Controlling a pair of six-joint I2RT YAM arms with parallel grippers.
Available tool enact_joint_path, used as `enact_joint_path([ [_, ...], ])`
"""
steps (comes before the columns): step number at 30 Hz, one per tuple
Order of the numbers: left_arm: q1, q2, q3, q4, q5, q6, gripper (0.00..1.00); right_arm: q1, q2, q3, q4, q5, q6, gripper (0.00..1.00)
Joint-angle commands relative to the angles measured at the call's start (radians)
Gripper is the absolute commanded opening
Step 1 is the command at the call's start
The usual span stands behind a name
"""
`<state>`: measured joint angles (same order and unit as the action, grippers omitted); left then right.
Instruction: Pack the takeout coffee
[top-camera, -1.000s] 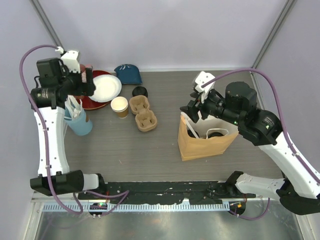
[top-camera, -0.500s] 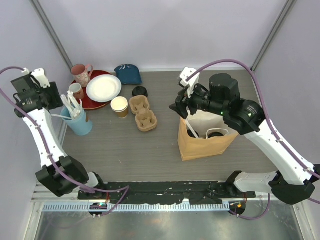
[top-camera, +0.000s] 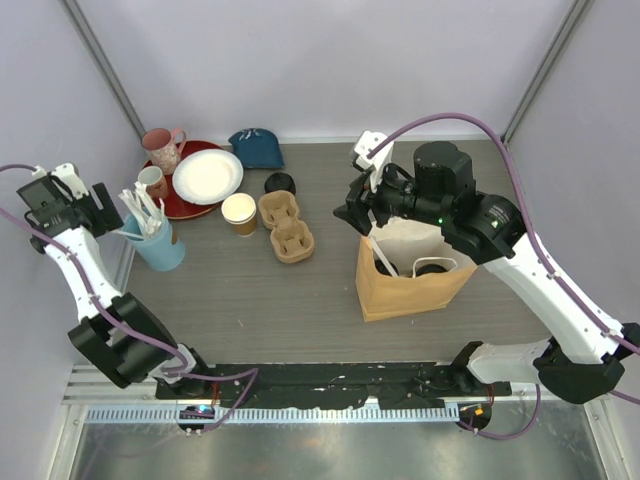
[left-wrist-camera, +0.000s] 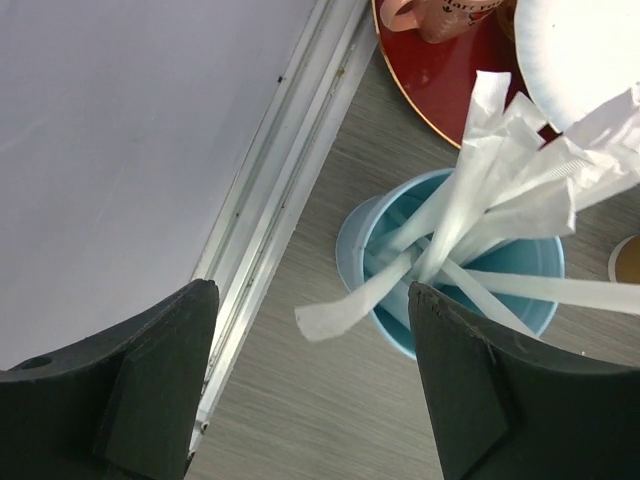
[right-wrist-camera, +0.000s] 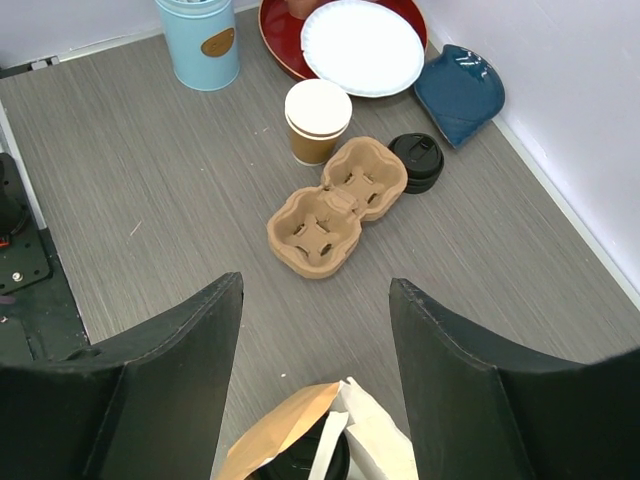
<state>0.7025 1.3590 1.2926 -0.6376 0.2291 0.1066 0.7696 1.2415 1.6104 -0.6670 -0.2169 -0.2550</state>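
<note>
One black takeout coffee cup lid (top-camera: 280, 183) lies on the table behind the cardboard cup carrier (top-camera: 285, 225); it also shows in the right wrist view (right-wrist-camera: 418, 160). A second black lid (top-camera: 432, 268) shows inside the open brown paper bag (top-camera: 405, 288), and at the bottom of the right wrist view (right-wrist-camera: 318, 468). My right gripper (top-camera: 357, 213) is open and empty above the bag's left rim (right-wrist-camera: 315, 288). My left gripper (top-camera: 103, 203) is open and empty at the table's left edge (left-wrist-camera: 310, 295), beside a blue cup of wrapped straws (left-wrist-camera: 450, 270).
A lidless tan cup with cream (top-camera: 239, 212) stands left of the carrier. A red plate (top-camera: 180, 205) carries a white plate (top-camera: 208, 176) and a pink mug (top-camera: 161, 148). A dark blue pouch (top-camera: 256, 147) lies at the back. The blue cup (top-camera: 158, 246) stands at the left.
My left arm has swung from over the plates out to the table's left edge. My right gripper has moved left, to above the bag's left rim.
</note>
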Motion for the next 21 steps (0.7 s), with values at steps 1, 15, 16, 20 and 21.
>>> enact_joint_path([
  [1,0.003,0.048,0.014,0.067,0.036,-0.021,0.79,-0.004,-0.019,0.025,0.032,-0.042,-0.003,0.65],
  [15,0.003,0.083,0.048,0.021,0.091,-0.042,0.21,-0.003,-0.062,-0.017,0.034,-0.087,-0.047,0.65],
  [16,0.003,0.086,0.048,0.024,0.096,-0.045,0.15,-0.003,-0.063,-0.020,0.032,-0.088,-0.047,0.65],
  [20,0.003,0.095,0.085,0.001,0.117,-0.036,0.00,-0.003,-0.076,-0.018,0.020,-0.091,-0.047,0.65],
  [21,0.003,0.092,0.094,-0.008,0.124,-0.036,0.00,-0.003,-0.076,-0.020,0.018,-0.091,-0.049,0.65],
])
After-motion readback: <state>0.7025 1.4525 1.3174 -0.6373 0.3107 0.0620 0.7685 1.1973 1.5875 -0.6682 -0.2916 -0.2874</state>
